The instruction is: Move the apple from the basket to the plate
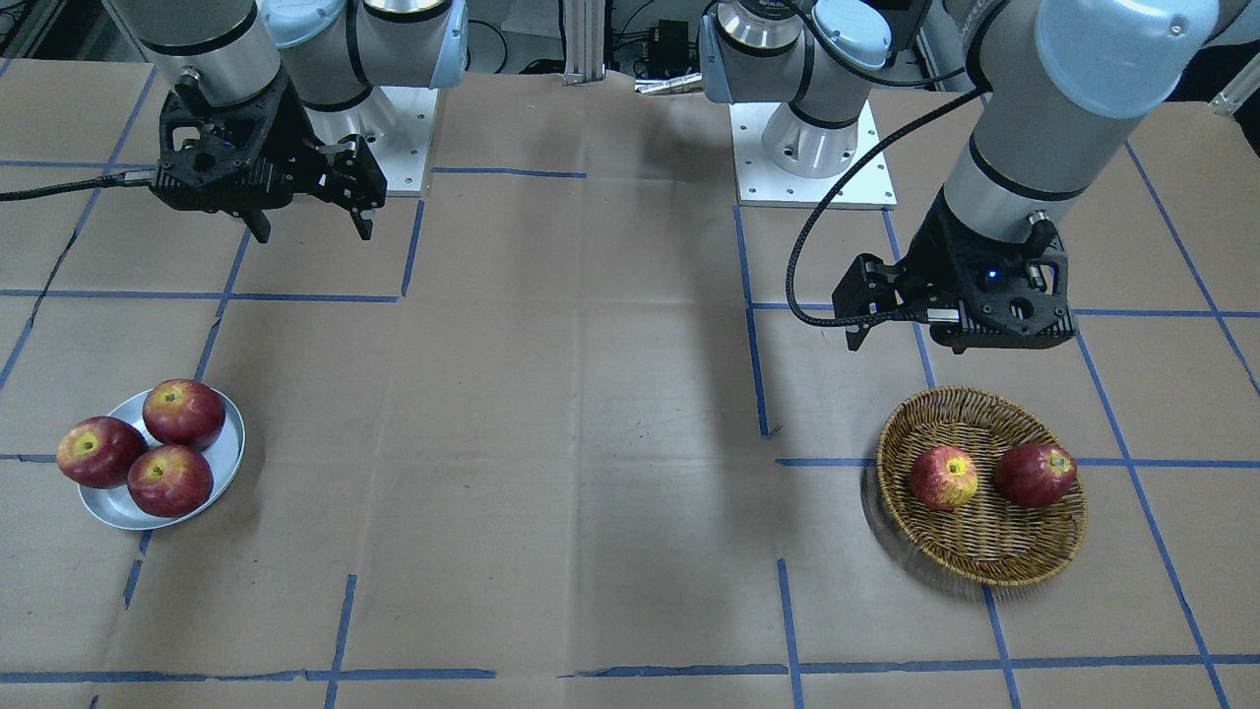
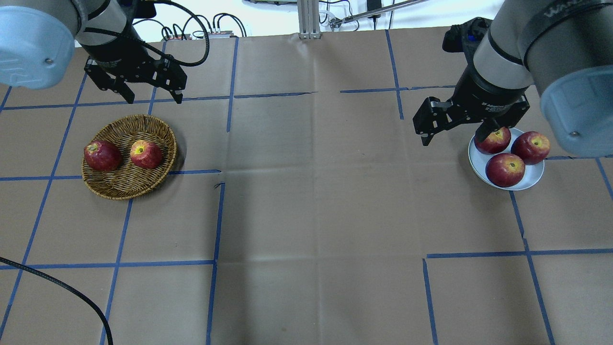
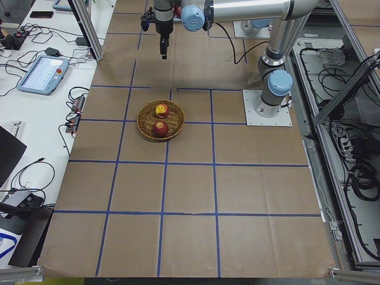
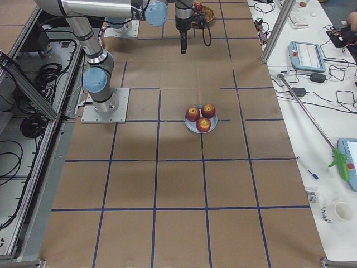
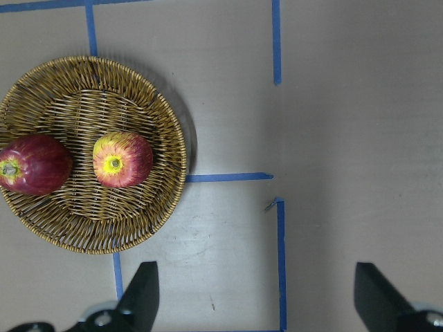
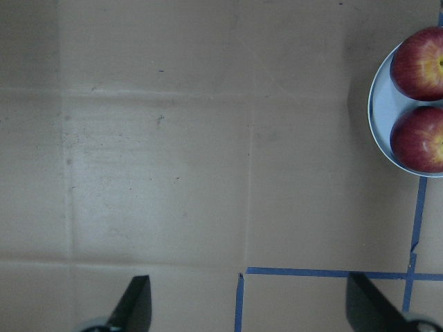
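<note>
The apple [image 1: 943,477] with a big yellow patch lies in the wicker basket [image 1: 984,556], beside a dark red apple [image 1: 1036,474]. It also shows in the overhead view [image 2: 145,154] and the left wrist view [image 5: 122,160]. My left gripper [image 2: 154,98] is open and empty, hovering just beyond the basket [image 2: 124,187]. The pale grey-blue plate [image 1: 224,463] holds three dark red apples. My right gripper [image 2: 454,139] is open and empty, above the table beside the plate [image 2: 531,179], one finger overlapping an apple there in the overhead view.
Brown paper with blue tape lines covers the table [image 2: 311,191]. A black cable [image 2: 62,287] lies at the near left. The two arm bases [image 1: 812,148] stand at the robot's side. Wide bare paper lies between basket and plate.
</note>
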`<action>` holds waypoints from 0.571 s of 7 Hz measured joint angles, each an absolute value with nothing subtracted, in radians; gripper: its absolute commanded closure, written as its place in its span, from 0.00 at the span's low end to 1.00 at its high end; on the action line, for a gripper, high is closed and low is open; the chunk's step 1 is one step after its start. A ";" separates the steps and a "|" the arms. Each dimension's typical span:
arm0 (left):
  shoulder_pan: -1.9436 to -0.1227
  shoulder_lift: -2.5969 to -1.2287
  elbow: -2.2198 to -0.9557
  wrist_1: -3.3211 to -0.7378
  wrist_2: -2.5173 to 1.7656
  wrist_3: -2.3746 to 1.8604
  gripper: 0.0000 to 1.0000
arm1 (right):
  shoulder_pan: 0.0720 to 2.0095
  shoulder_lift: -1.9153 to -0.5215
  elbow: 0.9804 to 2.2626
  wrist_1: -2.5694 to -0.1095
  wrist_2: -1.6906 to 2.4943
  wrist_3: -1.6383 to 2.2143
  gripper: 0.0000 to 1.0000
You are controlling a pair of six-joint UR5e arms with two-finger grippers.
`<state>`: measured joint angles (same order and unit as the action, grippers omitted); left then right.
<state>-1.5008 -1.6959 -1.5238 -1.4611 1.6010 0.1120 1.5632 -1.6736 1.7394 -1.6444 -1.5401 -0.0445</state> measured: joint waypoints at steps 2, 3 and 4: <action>-1.489 -1.695 -1.530 -1.451 1.601 0.119 0.00 | 1.563 -1.674 1.740 -1.644 -1.540 -0.044 0.00; -1.480 -1.692 -1.535 -1.453 1.600 0.137 0.00 | 1.563 -1.674 1.740 -1.644 -1.540 -0.044 0.00; -1.472 -1.691 -1.532 -1.458 1.597 0.155 0.00 | 1.563 -1.674 1.740 -1.644 -1.540 -0.045 0.00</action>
<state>-1.4718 -1.6911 -1.5324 -1.4577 1.5970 0.1548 1.5631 -1.6736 1.7395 -1.6444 -1.5401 -0.0445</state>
